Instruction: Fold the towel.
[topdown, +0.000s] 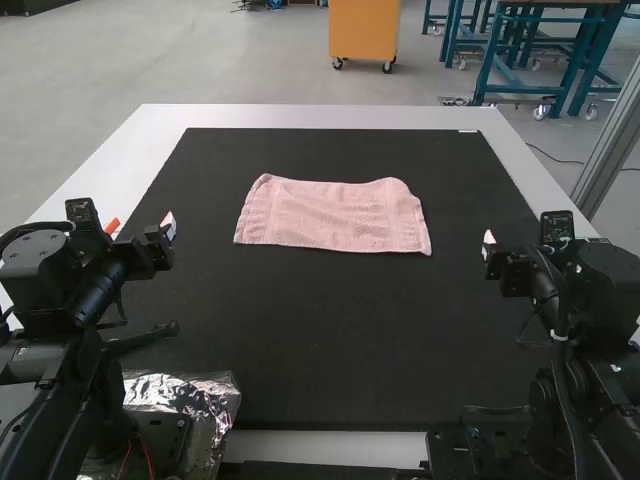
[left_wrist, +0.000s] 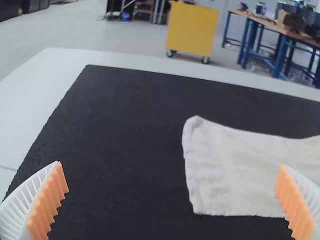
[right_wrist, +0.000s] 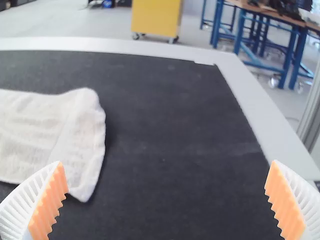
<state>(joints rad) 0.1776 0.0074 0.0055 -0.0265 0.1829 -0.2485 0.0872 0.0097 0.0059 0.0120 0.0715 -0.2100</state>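
My left fingers (left_wrist: 47, 202) and right fingers (right_wrist: 48, 202) both wide apart, holding nothing. Towel (topdown: 335, 215) lies flat on dark mat (topdown: 330, 330), ahead of both, between them. Should pinch near corners shallowly, lift together, keep cloth taut, lay down slowly.

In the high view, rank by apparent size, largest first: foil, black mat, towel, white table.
1. White table, mat-covered area included
2. Black mat
Towel and foil: unsure; the foil is nearer the camera and partly covered.
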